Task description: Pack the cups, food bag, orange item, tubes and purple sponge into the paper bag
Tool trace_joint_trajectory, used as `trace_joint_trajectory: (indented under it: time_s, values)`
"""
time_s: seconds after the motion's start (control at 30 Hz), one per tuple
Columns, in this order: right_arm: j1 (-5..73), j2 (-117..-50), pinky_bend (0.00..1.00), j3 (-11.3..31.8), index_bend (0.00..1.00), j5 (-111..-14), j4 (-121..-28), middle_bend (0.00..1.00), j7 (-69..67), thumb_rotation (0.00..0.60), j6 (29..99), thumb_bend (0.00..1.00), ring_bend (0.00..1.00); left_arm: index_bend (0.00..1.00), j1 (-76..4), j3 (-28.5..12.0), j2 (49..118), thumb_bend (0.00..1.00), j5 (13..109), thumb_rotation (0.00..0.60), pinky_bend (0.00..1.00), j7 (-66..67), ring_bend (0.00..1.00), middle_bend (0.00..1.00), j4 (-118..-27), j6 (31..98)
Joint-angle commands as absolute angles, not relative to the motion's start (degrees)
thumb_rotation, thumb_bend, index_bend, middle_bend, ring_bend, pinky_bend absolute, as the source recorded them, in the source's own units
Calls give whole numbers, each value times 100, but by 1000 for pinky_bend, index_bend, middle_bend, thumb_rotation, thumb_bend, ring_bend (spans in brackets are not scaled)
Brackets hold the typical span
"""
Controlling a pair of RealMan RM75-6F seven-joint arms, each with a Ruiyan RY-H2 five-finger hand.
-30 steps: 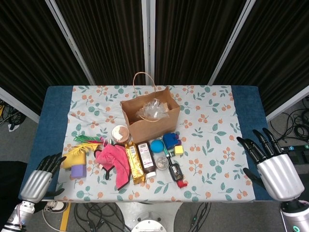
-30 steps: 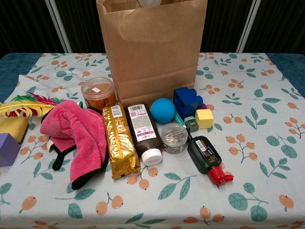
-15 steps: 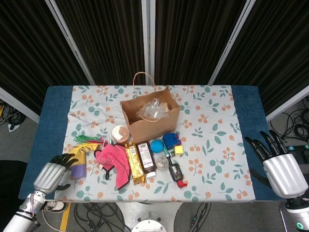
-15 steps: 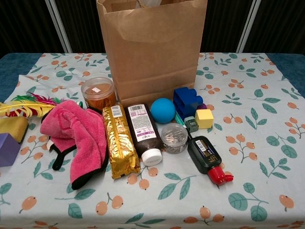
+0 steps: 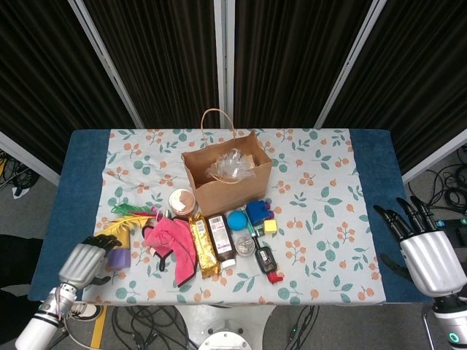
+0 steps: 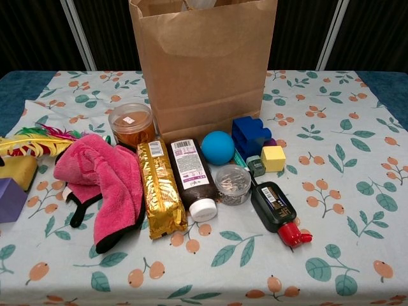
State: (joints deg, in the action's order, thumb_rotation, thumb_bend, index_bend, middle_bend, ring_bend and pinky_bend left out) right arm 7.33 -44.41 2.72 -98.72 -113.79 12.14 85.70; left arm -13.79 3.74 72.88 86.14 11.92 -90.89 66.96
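Observation:
The brown paper bag [image 5: 226, 182] [image 6: 204, 64] stands open mid-table with a clear plastic bag [image 5: 232, 164] inside. In front of it lie an orange-filled cup [image 5: 182, 200] [image 6: 132, 124], a gold food bag [image 5: 203, 246] [image 6: 160, 188], a brown tube [image 5: 220, 237] [image 6: 191, 178] and a black tube with a red cap [image 5: 265, 259] [image 6: 275, 207]. The purple sponge [image 5: 119, 257] [image 6: 9, 199] lies at the left beside a yellow-orange item [image 5: 117, 232] [image 6: 16, 169]. My left hand [image 5: 84, 261] is just left of the sponge and holds nothing; whether it touches the sponge I cannot tell. My right hand [image 5: 427, 251] hovers off the table's right edge, fingers spread, empty.
A pink cloth [image 5: 171, 240], colourful feathers [image 5: 131, 213], a blue ball [image 5: 236, 220], a blue block [image 5: 257, 211], a yellow cube [image 5: 270, 226] and a small clear jar [image 5: 245, 246] crowd the space in front of the bag. The floral cloth [image 5: 328, 219] covers the table.
My left hand has moved right and forward, up to the purple sponge. My right hand has drawn back to the right, away from the table. Nothing on the table has moved.

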Motion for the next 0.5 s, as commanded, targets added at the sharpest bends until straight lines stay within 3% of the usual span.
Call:
trace_joint_trajectory:
  time_s: [0.03,0.5]
  values:
    - [733,-4452,0,277,101,-9848,-11364,247,1211,600,8557,52,61,330,-1403,364,7385,95,8534,600,273,1159,235,331,-8975,6629]
    - [739,-4479,0,287,100,-9706,-11305,251,1197,600,8460,54,61,378,-1498,282,7662,113,8448,600,301,1096,310,390,-8661,6603]
